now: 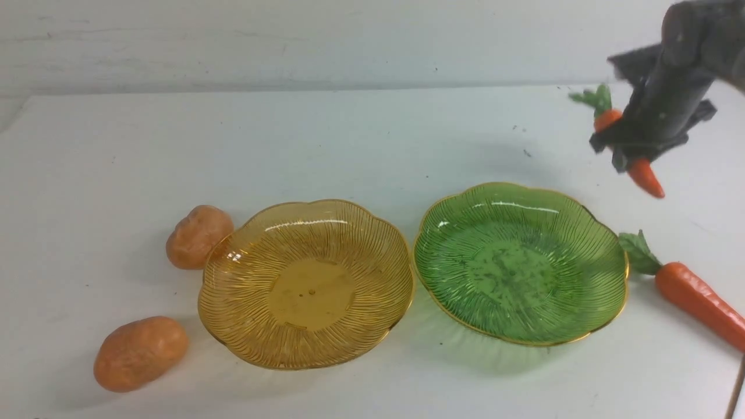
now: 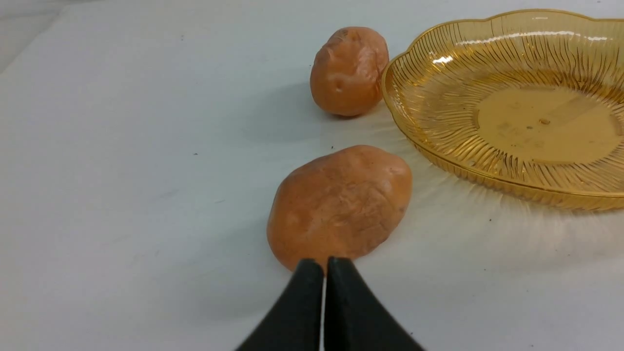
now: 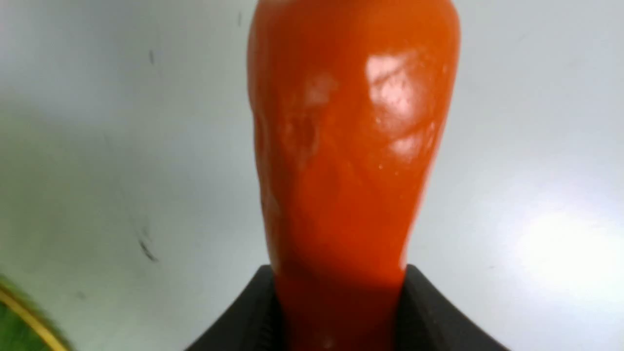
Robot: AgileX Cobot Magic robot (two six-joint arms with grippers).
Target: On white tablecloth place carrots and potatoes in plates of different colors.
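Observation:
On the white tablecloth (image 1: 349, 145) an amber-yellow plate (image 1: 233, 279) and a green plate (image 1: 588, 244) stand side by side, both empty. My right gripper (image 1: 634, 148) is shut on a carrot (image 1: 646, 174) behind the green plate's right side, green top up and tip tilted down; close up, the carrot (image 3: 351, 146) sits between the fingers (image 3: 424, 302). A second carrot (image 1: 698, 297) lies right of the green plate. Two potatoes (image 1: 199, 235) (image 1: 139, 352) lie left of the amber plate. My left gripper (image 2: 325, 265) is shut and empty, just short of the nearer potato (image 2: 341, 204).
The further potato (image 2: 348, 70) nearly touches the amber plate's rim (image 2: 404, 112). A bit of the green plate's rim (image 3: 19, 317) shows at the corner of the right wrist view. A pale wall rises behind the table's far edge (image 1: 291, 90).

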